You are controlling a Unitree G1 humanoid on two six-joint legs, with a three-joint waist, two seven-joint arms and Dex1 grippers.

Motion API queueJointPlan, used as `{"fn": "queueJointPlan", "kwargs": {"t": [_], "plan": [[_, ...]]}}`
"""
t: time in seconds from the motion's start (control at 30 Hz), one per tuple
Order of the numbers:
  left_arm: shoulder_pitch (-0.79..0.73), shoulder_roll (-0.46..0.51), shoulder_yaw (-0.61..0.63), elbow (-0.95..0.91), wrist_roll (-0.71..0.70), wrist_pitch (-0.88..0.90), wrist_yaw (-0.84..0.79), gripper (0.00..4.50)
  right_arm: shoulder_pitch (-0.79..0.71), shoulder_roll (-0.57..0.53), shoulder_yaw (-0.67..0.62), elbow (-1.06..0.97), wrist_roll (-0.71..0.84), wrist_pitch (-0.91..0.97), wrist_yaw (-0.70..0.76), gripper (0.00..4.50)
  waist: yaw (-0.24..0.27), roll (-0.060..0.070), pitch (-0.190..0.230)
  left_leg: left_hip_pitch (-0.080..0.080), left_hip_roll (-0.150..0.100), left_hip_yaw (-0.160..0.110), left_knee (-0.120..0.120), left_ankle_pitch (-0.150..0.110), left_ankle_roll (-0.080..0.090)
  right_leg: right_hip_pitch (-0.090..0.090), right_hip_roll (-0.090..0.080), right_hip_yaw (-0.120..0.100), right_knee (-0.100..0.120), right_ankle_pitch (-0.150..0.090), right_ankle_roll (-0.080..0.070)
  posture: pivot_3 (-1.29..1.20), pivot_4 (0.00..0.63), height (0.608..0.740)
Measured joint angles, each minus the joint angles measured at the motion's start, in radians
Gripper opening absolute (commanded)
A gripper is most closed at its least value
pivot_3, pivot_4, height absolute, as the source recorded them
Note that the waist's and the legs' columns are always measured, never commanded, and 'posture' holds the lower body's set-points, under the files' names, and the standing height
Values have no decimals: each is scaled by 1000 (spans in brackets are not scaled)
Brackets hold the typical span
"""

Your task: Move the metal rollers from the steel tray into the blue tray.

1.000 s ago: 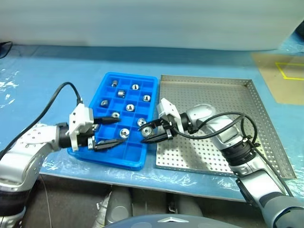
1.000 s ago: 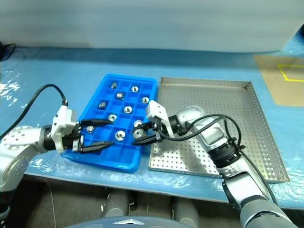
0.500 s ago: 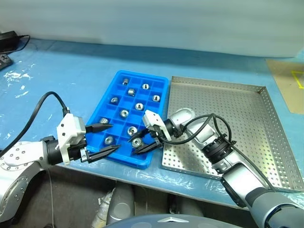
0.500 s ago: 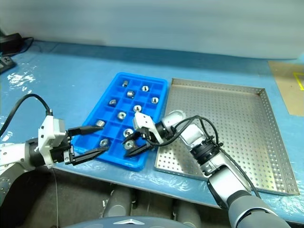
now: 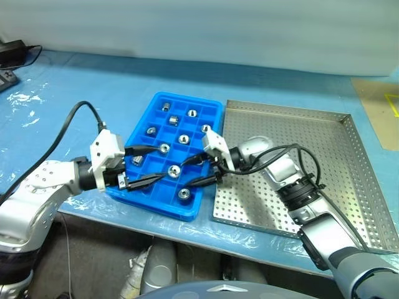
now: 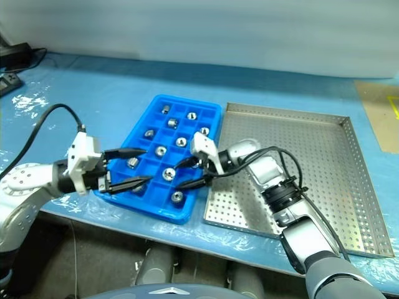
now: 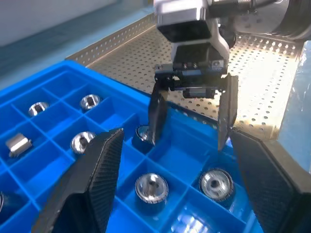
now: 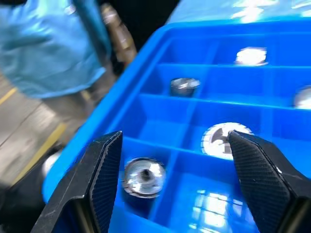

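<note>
- Over the near end of the blue tray (image 5: 167,152), both grippers hang with nothing between their fingers.
- The right gripper (image 5: 204,170) stands with its jaws wide apart above the tray's near right compartments; it holds nothing.
- The left gripper (image 5: 141,165) points in from the tray's left side, fingers likewise spread wide and empty.
- The metal rollers (image 5: 174,169) lie in the blue tray, one to a compartment. About eleven can be counted in the head views, spread from the far end to the near end.
- One roller (image 5: 184,194) sits in a compartment near the tray's near right corner, just below the right gripper.
- The steel tray (image 5: 324,162) lies just beside the blue tray on its right. Its perforated floor shows no roller on the part in view; the right arm covers a strip near the blue tray, so that strip cannot be checked.
- Judgement: the transfer appears finished or very nearly so. What remains, at most, is to confirm the hidden strip and draw both arms away.
</note>
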Motion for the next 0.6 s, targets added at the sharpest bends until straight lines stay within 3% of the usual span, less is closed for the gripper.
{"fn": "queueJointPlan", "kwargs": {"t": [0.3, 0.43, 0.6], "plan": [[-221, -120, -155, 309, 128, -157, -80, 3682, 157, -126, -219, -158, 16, 73, -231, 3578, -60, -1, 0, 0, -4, 0, 3, 0, 0, 0, 0, 1, 2, 0, 0, -51, 150, 740], [-317, -184, -184, 483, 178, -232, -113, 3682, 230, -131, -291, -204, 8, 79, -354, 3578, -93, -1, 0, 0, -5, 2, 4, 0, 0, 0, 0, 1, 4, 0, 0, -105, 150, 740], [-374, -223, -195, 574, 207, -285, -148, 3682, 270, -125, -305, -266, 11, 95, -431, 3578, -127, -1, 0, 2, -4, 1, 4, 0, 1, 0, 0, 2, 5, 0, 0, -148, 150, 740]]}}
